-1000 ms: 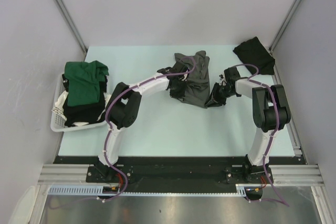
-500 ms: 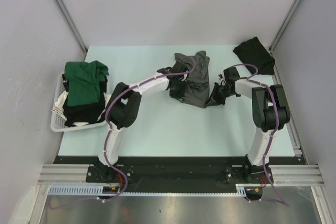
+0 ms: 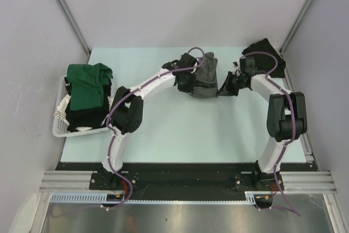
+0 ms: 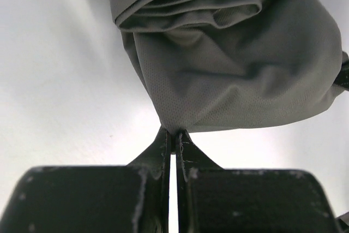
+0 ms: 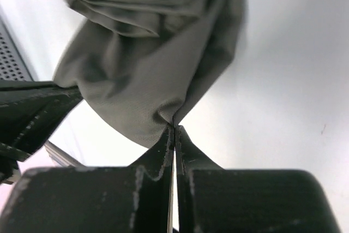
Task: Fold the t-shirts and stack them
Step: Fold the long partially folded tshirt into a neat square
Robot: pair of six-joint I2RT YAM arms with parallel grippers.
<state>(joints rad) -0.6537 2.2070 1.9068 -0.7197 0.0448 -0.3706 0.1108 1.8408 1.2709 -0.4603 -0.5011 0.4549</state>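
At the far middle of the table (image 3: 180,129), toward 12 o'clock in the top view, the charcoal grey t-shirt (image 3: 204,75) hangs bunched between the two arms. The left gripper (image 4: 173,136) is closed tight on one small corner of this cloth, and the right gripper (image 5: 174,129) pinches another corner in the same way. The black t-shirt (image 3: 265,55) lies at 2 o'clock in the far corner. The dark green t-shirt (image 3: 87,83) rests on the white basket (image 3: 59,126) at 9 o'clock.

I think the main risk is a slip. Each claw has only a thin bit of fabric at its very tips, so a quick pull apart may free a corner. The shirt is also gathered in several layers and may not open flat.

The wrist views show how little cloth sits in each pinch, which the top view hides. Only the top view shows the other shirts. It also shows the right arm passing over the black one, though I cannot tell if they touch.
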